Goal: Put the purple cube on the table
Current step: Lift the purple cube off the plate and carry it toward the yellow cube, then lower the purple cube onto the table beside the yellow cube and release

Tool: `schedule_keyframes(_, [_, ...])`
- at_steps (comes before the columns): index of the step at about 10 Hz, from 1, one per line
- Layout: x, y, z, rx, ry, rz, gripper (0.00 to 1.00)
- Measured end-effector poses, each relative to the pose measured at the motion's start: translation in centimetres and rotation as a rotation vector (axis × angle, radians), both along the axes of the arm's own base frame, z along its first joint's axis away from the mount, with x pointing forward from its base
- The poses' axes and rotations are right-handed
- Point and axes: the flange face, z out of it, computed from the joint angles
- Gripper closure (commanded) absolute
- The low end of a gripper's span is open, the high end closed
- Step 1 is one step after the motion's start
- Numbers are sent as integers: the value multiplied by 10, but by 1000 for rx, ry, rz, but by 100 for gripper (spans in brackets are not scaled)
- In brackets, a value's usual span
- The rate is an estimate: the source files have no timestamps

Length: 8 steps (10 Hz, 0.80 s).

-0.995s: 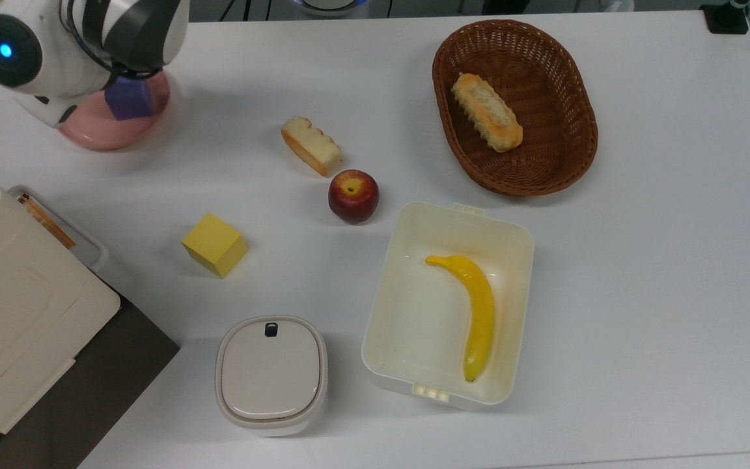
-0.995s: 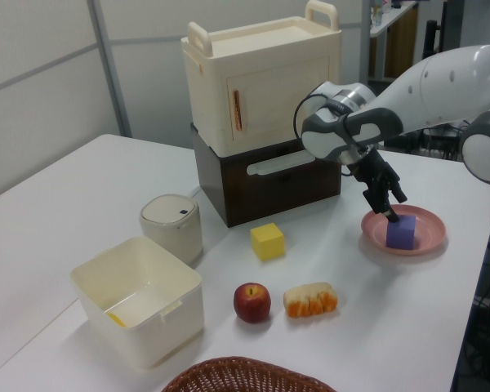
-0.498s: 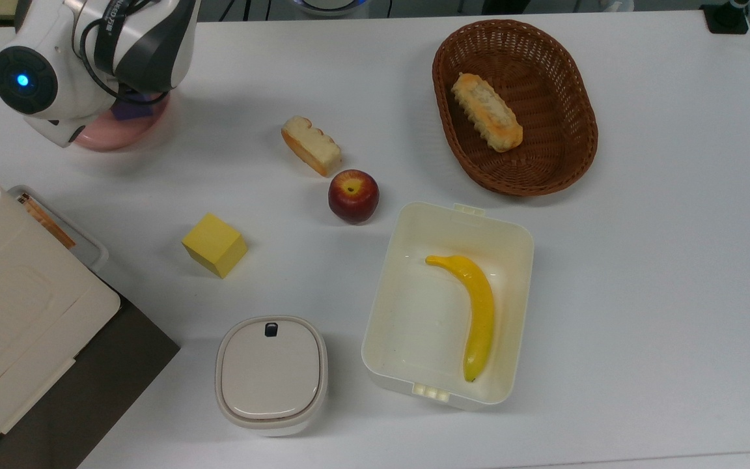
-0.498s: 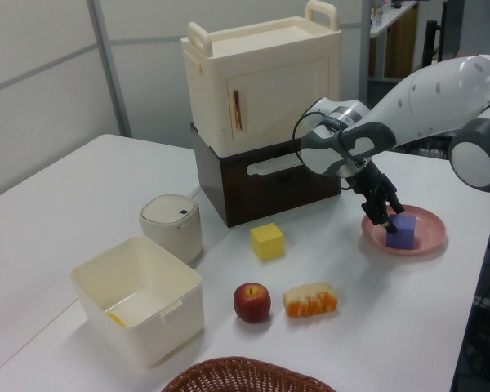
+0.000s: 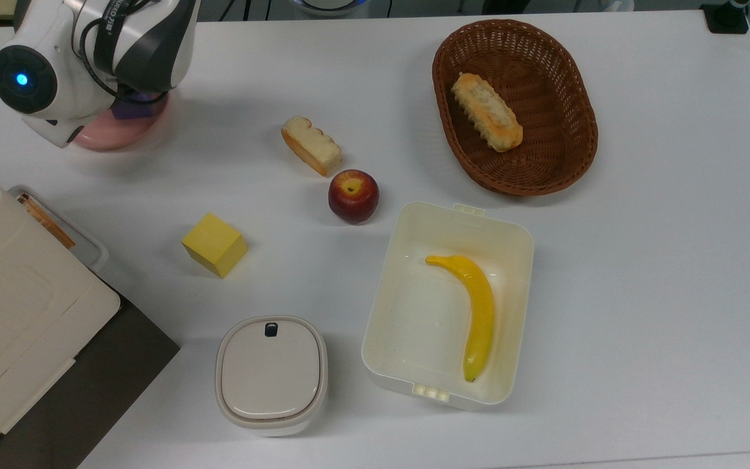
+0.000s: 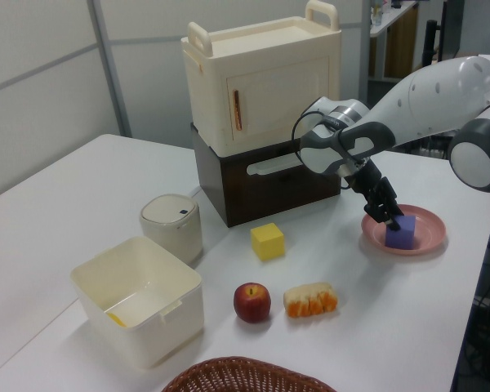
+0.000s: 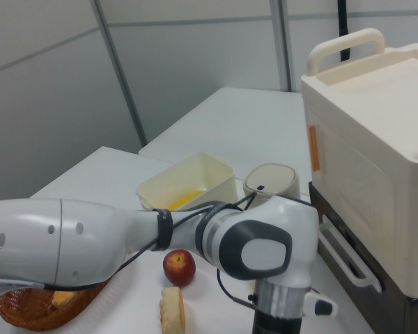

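White table (image 5: 642, 260), my gripper (image 6: 389, 219) down at the pink plate (image 6: 429, 242).
Its jaws grip the purple cube (image 6: 401, 233).

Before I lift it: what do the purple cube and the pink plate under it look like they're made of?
The purple cube looks like matte painted wood or dense foam: flat, even colour with no shine, crisp edges. I can't settle which. The pink plate looks like smooth plastic or glazed ceramic, with a soft sheen along its raised rim. The claw is at the cube.
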Motion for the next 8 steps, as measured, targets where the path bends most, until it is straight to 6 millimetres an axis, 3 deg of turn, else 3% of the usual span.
schedule_keyframes(1, [2,1,10,-4,-15,3,100])
schedule_keyframes(3, [8,11,52,-7,-36,2,100])
schedule_keyframes(4, [15,27,67,-9,-55,27,100])
schedule_keyframes(6, [35,76,73,-14,-97,23,97])
schedule_keyframes(7, [49,102,72,-2,-161,-20,82])
schedule_keyframes(8, [63,121,75,6,-248,-71,7])
